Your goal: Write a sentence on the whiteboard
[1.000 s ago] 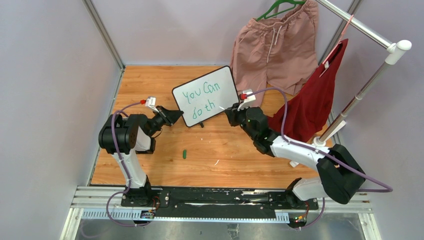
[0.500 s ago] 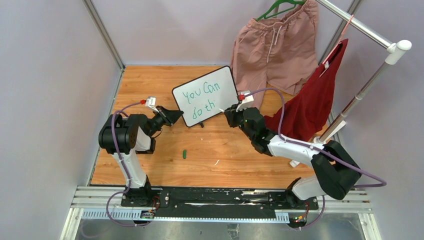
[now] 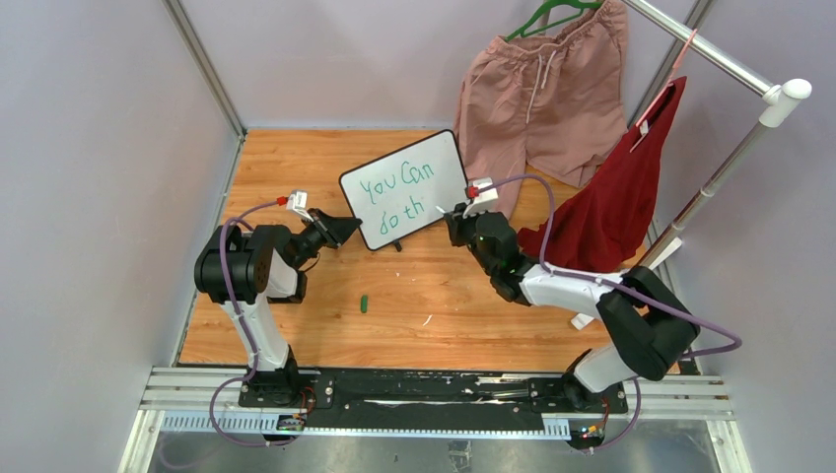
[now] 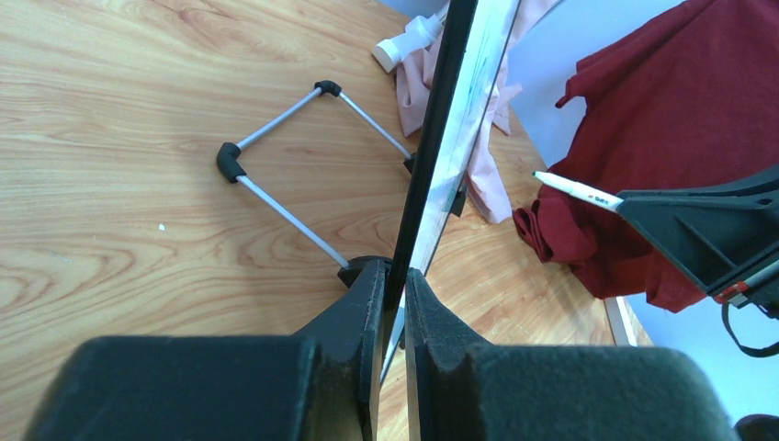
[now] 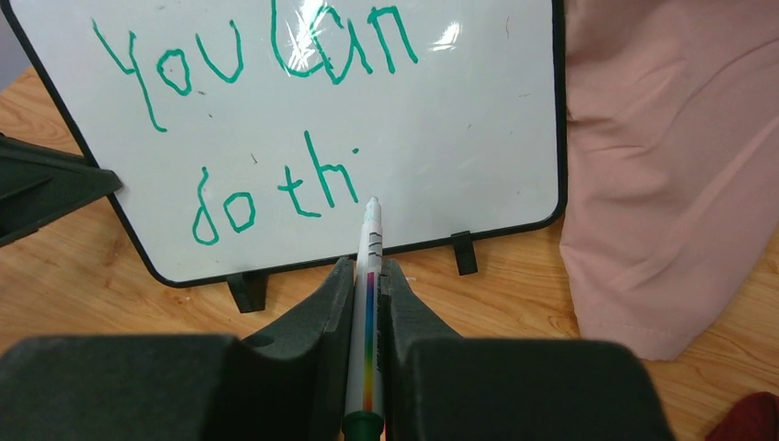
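One whiteboard (image 3: 439, 172) edge pinched, left end effector (image 4: 395, 276)

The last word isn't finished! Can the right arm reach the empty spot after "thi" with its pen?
Probably yes. The right gripper holds the marker pointed at the whiteboard just past the green writing, nothing in between.
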Action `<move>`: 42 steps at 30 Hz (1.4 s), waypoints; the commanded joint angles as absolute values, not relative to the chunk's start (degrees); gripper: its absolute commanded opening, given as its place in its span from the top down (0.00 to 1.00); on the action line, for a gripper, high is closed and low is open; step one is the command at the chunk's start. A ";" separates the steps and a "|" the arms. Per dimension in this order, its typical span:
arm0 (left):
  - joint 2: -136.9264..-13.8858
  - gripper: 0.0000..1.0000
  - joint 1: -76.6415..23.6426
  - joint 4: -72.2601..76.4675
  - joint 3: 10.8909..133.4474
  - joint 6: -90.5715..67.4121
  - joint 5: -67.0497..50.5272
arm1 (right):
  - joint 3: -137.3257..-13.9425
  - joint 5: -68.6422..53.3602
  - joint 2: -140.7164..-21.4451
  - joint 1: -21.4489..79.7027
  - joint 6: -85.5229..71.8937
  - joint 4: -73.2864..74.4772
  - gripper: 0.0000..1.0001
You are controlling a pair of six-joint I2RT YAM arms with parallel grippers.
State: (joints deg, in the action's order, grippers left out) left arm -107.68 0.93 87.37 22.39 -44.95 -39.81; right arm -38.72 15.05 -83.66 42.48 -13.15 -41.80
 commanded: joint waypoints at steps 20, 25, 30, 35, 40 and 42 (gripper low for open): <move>-108.81 1.00 0.79 89.30 21.88 -44.38 -39.02 | -44.90 14.00 -92.64 43.68 -10.62 -47.64 1.00; -108.79 1.00 0.79 89.30 21.88 -44.38 -39.02 | -44.85 13.73 -93.58 43.64 -10.86 -48.64 1.00; -108.87 1.00 0.77 89.32 21.97 -44.47 -39.11 | -45.17 13.87 -94.10 43.67 -10.68 -48.91 1.00; -108.89 1.00 0.79 89.33 21.97 -44.47 -39.11 | -44.87 14.34 -94.39 43.68 -10.56 -49.57 1.00; -108.87 1.00 0.78 89.30 21.97 -44.47 -39.11 | -45.47 14.52 -95.06 43.65 -10.43 -49.57 1.00; -108.87 1.00 0.79 89.33 21.97 -44.47 -39.11 | -45.93 14.48 -95.41 43.63 -10.39 -49.44 1.00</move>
